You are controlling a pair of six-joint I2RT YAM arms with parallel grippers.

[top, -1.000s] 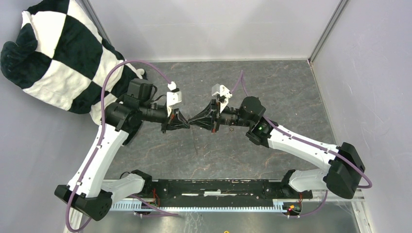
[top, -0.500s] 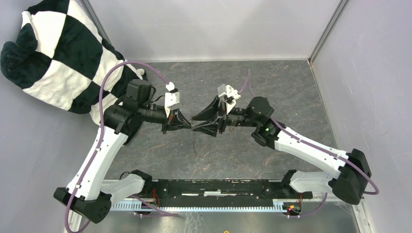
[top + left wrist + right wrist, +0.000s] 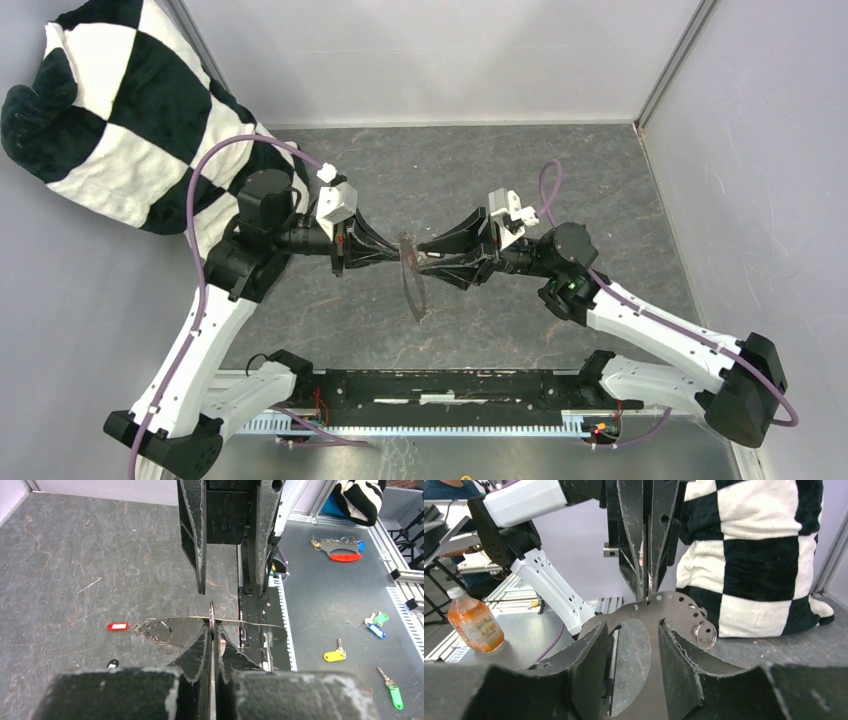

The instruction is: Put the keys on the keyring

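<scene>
The keyring (image 3: 413,288), a thin grey metal plate with holes along its edge, hangs between the arms. My left gripper (image 3: 394,252) is shut on a small split ring at the keyring's upper edge (image 3: 212,621). My right gripper (image 3: 426,256) stands open facing it, its fingers (image 3: 591,660) both in front of the keyring's flat face without touching it. A loose ring (image 3: 705,634) dangles from one hole. Two keys lie on the table below: one with a red tag (image 3: 118,626), one with a black tag (image 3: 113,663).
A black-and-white checkered plush (image 3: 120,110) fills the back left corner. Grey walls close the table at the back and right. Past the black rail (image 3: 430,385), a neighbouring surface holds other coloured key tags (image 3: 334,655) and an orange bottle (image 3: 474,622).
My right gripper has opened and backed off to the right. The left gripper shifted slightly right, and the keyring now hangs from it alone.
</scene>
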